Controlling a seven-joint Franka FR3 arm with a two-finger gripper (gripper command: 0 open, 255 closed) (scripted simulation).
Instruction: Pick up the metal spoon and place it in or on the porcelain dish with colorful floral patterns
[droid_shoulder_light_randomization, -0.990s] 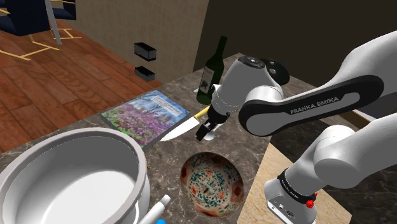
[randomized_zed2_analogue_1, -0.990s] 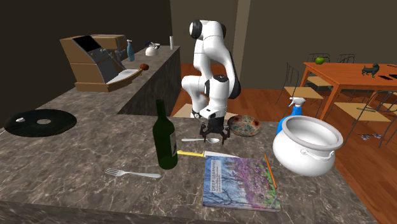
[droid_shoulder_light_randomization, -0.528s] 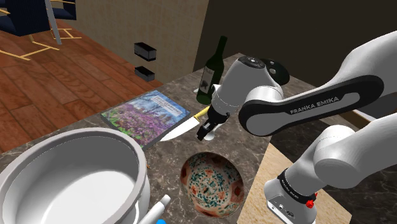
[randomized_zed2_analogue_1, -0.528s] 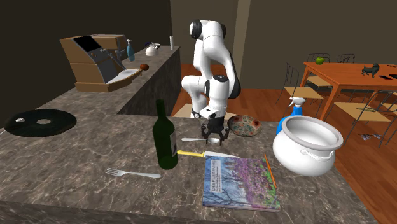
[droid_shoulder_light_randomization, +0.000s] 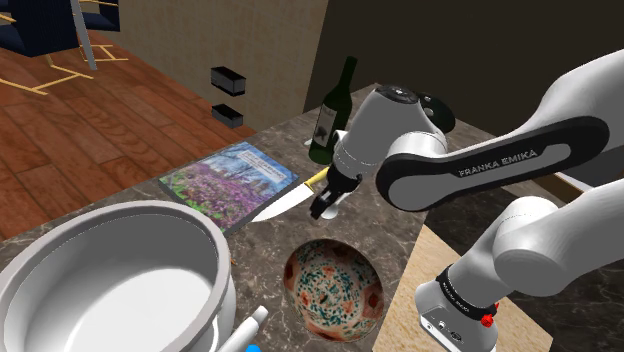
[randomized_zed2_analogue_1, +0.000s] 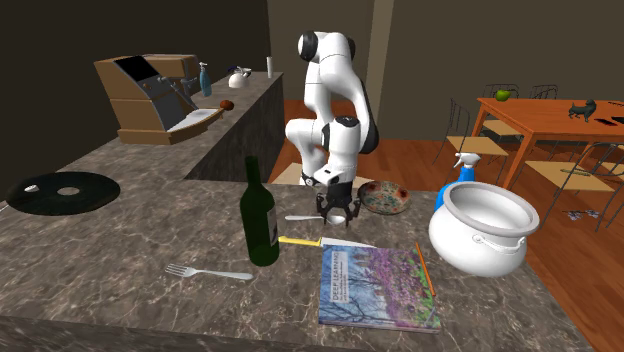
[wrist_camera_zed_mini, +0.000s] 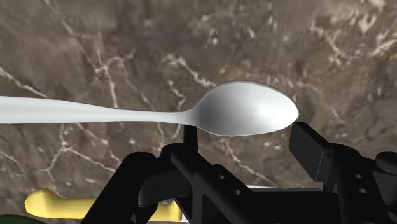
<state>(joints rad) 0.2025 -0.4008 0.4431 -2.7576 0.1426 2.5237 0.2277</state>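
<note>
Dark marble counter (randomized_zed2_analogue_1: 130, 250), bearing bottle (randomized_zed2_analogue_1: 261, 225), fork (randomized_zed2_analogue_1: 205, 271), knife (randomized_zed2_analogue_1: 320, 241), book (randomized_zed2_analogue_1: 378, 288), white pot (randomized_zed2_analogue_1: 483, 228), floral dish (randomized_zed2_analogue_1: 385, 197), spoon (randomized_zed2_analogue_1: 300, 218), black disc (randomized_zed2_analogue_1: 63, 190).

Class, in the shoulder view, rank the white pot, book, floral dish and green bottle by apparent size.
1. white pot, largest, but nearest the camera.
2. book and floral dish: look alike, left unranked.
3. green bottle, smallest, and farthest away.

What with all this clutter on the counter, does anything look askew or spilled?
Nothing stands out: the wine bottle and white pot stand upright, the floral dish sits flat, and nothing is spilled on the counter.
</note>
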